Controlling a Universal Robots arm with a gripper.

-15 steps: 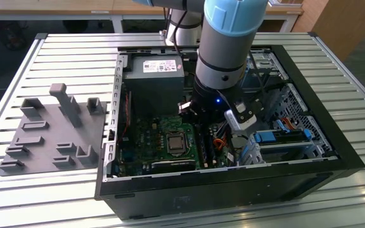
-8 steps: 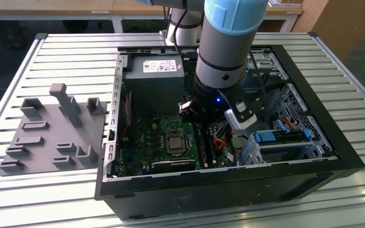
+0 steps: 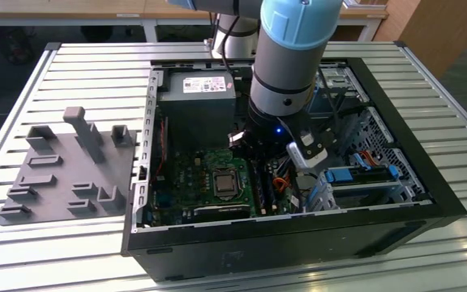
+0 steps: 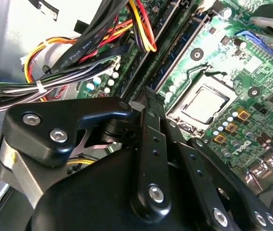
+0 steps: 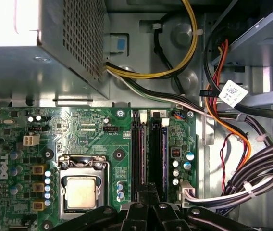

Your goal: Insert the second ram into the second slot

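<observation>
Slatted metal table (image 3: pixel 79 67) runs under everything, and on it, at the exterior view's left, lies a grey fixture plate (image 3: pixel 59 176) with upright pegs. Next comes the open computer case (image 3: pixel 298 243), lying on its side, with the grey power supply (image 3: pixel 197 100) at its far end and the green motherboard (image 3: pixel 185 176) nearer the front. On the board sits the square processor socket (image 3: pixel 224 181), bare metal in both wrist views.

Past the socket are the long memory slots (image 5: pixel 136 149). The second ram (image 5: pixel 164 154) stands on edge in one of them, a thin dark-blue stick just beside my fingertips. My claw (image 5: pixel 147 192) hangs low over these slots, and its fingers (image 5: pixel 140 195) are drawn together with no gap visible between them. Whether they touch the stick, I cannot tell. In the second wrist view my claw (image 4: pixel 148 94) points down at the same rows.

Further right, a bundle of black, orange and yellow cables (image 5: pixel 232 139) loops along the case wall, and beyond it sit light-blue drive latches (image 3: pixel 340 176).
</observation>
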